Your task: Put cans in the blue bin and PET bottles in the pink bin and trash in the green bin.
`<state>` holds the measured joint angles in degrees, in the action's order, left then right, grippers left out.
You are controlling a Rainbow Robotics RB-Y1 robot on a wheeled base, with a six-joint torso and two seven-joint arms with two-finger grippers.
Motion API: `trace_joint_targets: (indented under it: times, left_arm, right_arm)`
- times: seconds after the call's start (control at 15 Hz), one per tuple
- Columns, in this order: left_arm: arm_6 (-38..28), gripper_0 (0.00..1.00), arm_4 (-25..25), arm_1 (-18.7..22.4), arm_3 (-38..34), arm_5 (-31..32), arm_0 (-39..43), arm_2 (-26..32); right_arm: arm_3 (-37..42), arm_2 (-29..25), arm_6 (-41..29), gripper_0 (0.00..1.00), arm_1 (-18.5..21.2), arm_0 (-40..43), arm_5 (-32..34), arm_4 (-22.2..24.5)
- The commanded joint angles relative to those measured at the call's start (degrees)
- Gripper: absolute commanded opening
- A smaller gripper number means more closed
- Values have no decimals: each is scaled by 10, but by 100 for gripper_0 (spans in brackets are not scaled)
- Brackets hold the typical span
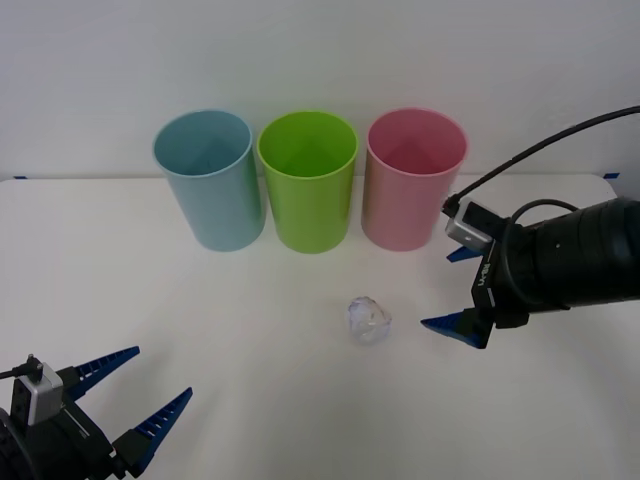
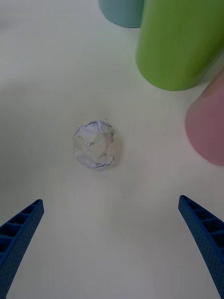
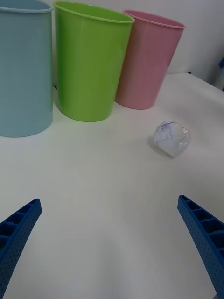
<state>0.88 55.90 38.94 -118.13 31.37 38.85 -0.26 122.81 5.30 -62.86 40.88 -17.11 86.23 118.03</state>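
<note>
wall (image 1: 320, 60): plain white | table (image 1: 250, 400): white, matte | light: even, soft shadows

Bright, even, soft light falls from overhead on a white worktop (image 1: 250, 400). Shadows are faint: a pale one sits just beside the trash (image 1: 368, 320), and soft ones lie at the bins' bases. In the right wrist view the pink bin (image 2: 207, 128) is blurred, and the green bin (image 2: 179, 42) looks soft-edged.
</note>
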Motion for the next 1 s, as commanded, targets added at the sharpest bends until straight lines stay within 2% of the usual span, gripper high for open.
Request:
trace_joint_targets:
  times: [0.07, 0.4, 0.53, 0.87, 1.0]
  left_arm:
    - [0, 100, 0, 0, 0, 0, 0, 0]
    - [0, 100, 0, 0, 0, 0, 0, 0]
    - [0, 100, 0, 0, 0, 0, 0, 0]
    - [0, 100, 0, 0, 0, 0, 0, 0]
    - [0, 100, 0, 0, 0, 0, 0, 0]
  right_arm:
    - [-37, 43, -6, 100, -18, -37, -2, 23]
    - [-80, 111, -17, 100, -41, -75, -23, 60]
    - [-100, 120, -17, 100, -60, -81, -23, 77]
    - [-121, 147, -17, 100, -109, -84, -23, 157]
    - [-140, 148, -14, 100, -120, -84, -23, 160]
